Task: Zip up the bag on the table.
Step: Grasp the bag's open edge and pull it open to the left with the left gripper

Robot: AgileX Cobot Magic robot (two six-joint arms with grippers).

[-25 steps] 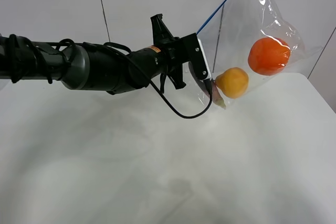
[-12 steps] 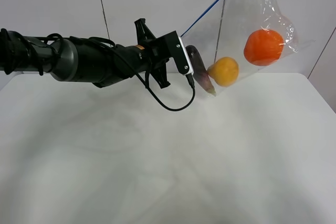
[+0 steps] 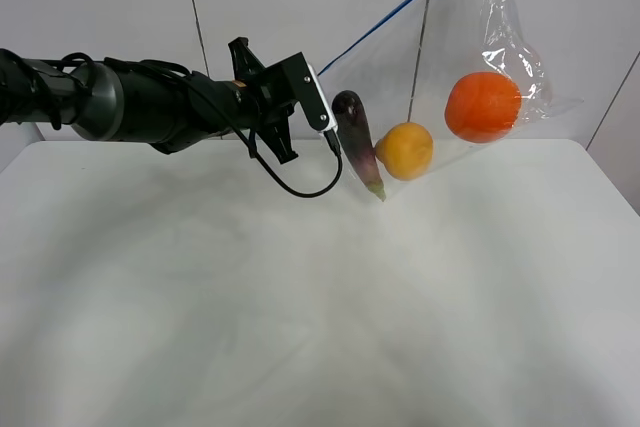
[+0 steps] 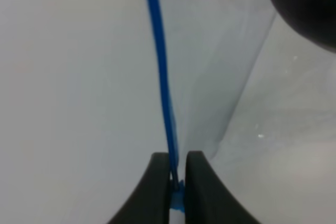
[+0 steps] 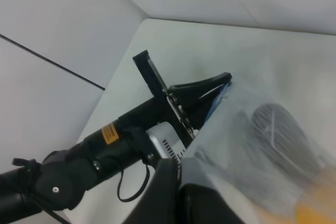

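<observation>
Zip bag [image 3: 497, 39]: left hand [image 4: 174, 181] pinches blue zipper strip [image 4: 160, 77]; right hand [image 5: 180, 163], mostly cropped overhead, clamps the plastic edge.

Clear bag [image 3: 505, 32], bright fruit, white bench [image 3: 300, 297].
Here's my left pincer [image 4: 177, 167], black, and my right pincer [image 5: 180, 170], black too. The bag's zipper strip [image 3: 385, 19] runs thin and blue, the plastic shows glossy white glints. Inside I see the orange [image 3: 483, 106] deep orange, the other round fruit [image 3: 404, 150] warm yellow, the eggplant [image 3: 355, 137] dark purple with a pale green tip. The wall [image 3: 100, 7] is off-white with thin dark seams.
</observation>
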